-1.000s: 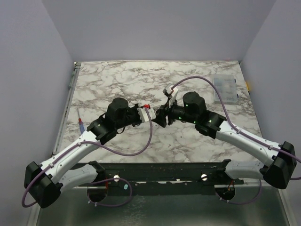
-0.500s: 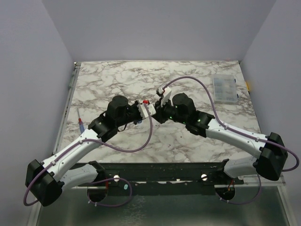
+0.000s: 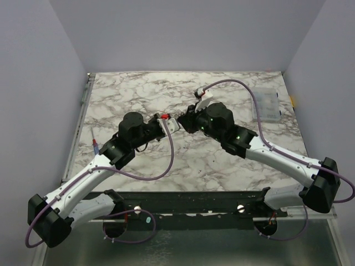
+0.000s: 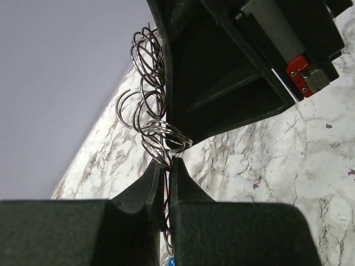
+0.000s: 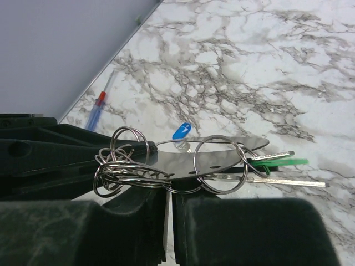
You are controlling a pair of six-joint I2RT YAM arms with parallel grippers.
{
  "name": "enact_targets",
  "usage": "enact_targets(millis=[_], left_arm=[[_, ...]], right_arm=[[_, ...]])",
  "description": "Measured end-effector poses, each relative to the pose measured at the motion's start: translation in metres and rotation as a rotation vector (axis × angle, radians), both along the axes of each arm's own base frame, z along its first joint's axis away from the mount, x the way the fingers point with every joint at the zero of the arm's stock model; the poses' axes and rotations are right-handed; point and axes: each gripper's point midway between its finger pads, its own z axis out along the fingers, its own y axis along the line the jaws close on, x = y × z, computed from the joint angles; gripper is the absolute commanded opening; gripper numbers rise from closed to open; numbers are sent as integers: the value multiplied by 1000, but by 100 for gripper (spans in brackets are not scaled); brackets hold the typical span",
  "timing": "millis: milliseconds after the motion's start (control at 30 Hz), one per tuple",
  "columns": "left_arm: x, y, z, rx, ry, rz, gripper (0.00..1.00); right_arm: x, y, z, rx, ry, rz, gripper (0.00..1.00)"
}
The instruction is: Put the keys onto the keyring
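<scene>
As right gripper [image 5: 169, 195] pinches, keys [image 5: 275, 162] splay

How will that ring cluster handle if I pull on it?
Probably floppy: the ring cluster is many thin loops loosely linked. The keys threaded on one loop would likely swing. Smooth wire may slip when gripped.

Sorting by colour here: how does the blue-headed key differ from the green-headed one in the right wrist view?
The blue key has a short, rounded head tilted up-right; the green key has a long, slim, nearly level one. The blue key shows alone against the table above the ring bundle; the green key sits at its right end beside bare metal blades. Both heads are coloured.
</scene>
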Motion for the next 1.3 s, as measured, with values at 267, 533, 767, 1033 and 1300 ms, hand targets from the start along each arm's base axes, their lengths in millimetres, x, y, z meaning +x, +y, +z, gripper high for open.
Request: enact_targets(millis=[267,533,767,1033,1300], left_arm=[[4,1,11,-38,-19,21,0],[14,10,19,-92,-2,73,0],[18,13,33,-146,-3,92,0],[20,6,32,-172,15,76,0],[18,2,24,-158,28,50,0]], right_arm=[[-4,11,14,158,69,12,19],[-9,22,35,309,81,90,29],[-16,30,64,424,57,157,30],[-19,27,72,450,39,147,45],[2,3,62,169,30,-81,50]])
